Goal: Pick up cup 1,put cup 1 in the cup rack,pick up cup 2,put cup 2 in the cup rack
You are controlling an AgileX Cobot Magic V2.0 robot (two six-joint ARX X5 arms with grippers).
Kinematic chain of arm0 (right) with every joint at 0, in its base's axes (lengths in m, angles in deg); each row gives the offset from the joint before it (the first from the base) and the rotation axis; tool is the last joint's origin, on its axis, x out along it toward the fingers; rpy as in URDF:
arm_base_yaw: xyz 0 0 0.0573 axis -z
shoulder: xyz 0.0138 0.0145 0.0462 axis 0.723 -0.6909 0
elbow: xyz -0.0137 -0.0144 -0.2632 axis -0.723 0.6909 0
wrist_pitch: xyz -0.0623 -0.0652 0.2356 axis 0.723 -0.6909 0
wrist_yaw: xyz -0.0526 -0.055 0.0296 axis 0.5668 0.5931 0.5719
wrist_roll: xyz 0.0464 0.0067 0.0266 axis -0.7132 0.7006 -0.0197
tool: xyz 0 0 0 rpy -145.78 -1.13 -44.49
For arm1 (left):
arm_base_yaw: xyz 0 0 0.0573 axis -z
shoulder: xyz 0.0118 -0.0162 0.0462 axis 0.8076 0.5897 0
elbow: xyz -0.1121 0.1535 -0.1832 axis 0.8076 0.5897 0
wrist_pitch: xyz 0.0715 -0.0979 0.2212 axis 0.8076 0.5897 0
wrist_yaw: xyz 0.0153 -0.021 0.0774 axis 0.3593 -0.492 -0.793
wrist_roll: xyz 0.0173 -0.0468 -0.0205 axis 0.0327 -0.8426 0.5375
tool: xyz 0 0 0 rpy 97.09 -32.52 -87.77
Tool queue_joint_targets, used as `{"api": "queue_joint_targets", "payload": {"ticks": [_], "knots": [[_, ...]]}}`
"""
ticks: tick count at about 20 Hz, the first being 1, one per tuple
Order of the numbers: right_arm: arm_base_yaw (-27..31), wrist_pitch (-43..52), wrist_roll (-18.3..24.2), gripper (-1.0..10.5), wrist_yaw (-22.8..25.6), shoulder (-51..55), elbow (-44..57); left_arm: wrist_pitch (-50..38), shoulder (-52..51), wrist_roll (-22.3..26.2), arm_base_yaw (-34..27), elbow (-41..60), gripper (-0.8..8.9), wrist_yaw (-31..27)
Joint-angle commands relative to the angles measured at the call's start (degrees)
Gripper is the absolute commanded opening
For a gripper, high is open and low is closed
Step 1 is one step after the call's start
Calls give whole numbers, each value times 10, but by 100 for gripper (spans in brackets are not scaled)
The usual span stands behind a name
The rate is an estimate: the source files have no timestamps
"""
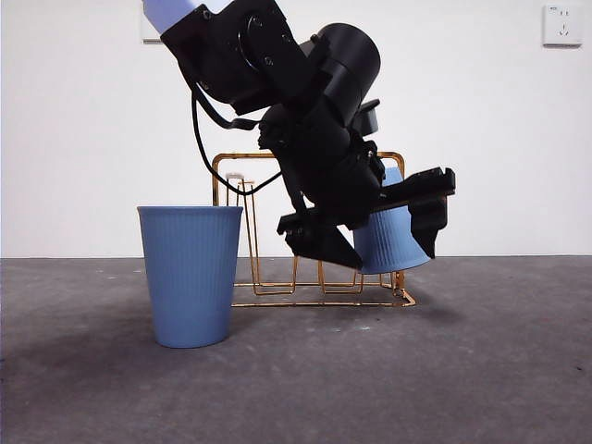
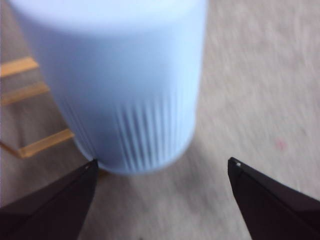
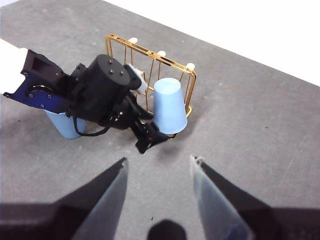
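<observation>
At the gold wire cup rack [image 1: 314, 231] in the middle of the grey bench [image 1: 481, 370], I've got my left gripper [image 1: 370, 231] hanging low beside one blue ribbed cup [image 1: 393, 242]. That cup sits upside down on the rack, mouth downward and tilted, hung over one of the end prongs. On my left wrist feed the cup [image 2: 125, 85] fills most of the picture, blurred, with my two black fingers [image 2: 55, 205] spread wide on either side and touching nothing; they're released. From the right wrist camera I see the same thing from farther off: the left gripper [image 3: 150, 137] just beside the inverted cup [image 3: 169, 106], and the rack [image 3: 150, 55] showing white-capped prong tips. The second blue cup [image 1: 191, 274] stands upright on the bench, just beside the rack's other end. My right gripper [image 3: 159, 165] hangs well back from everything, fingers parted and empty.
</observation>
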Motion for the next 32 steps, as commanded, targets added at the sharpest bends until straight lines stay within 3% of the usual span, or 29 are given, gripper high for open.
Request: {"api": "queue_joint_targets", "payload": {"ticks": [1,6,13,15,18,21,25,27,32], "knots": [[0,4,4,218,0,1,3,26,0,-13,2,5,440,3],[0,4,4,218,0,1,3,120,-44,-14,2,5,440,24],[0,4,-17,219,-1,-13,3,205,-162,-16,31,5,439,162],[0,4,-36,220,-3,-31,3,223,-215,-4,47,5,439,166],[0,19,-54,222,-38,-73,3,299,-315,28,54,5,436,106],[0,75,-62,228,-119,-129,3,381,-422,66,47,5,436,24],[0,158,-99,272,-213,-238,3,489,-551,76,35,5,436,-54],[-1,195,-111,451,-238,-295,3,537,-602,76,35,5,436,-95],[-40,275,-144,479,-247,-432,3,624,-691,66,35,6,436,-120]]}}
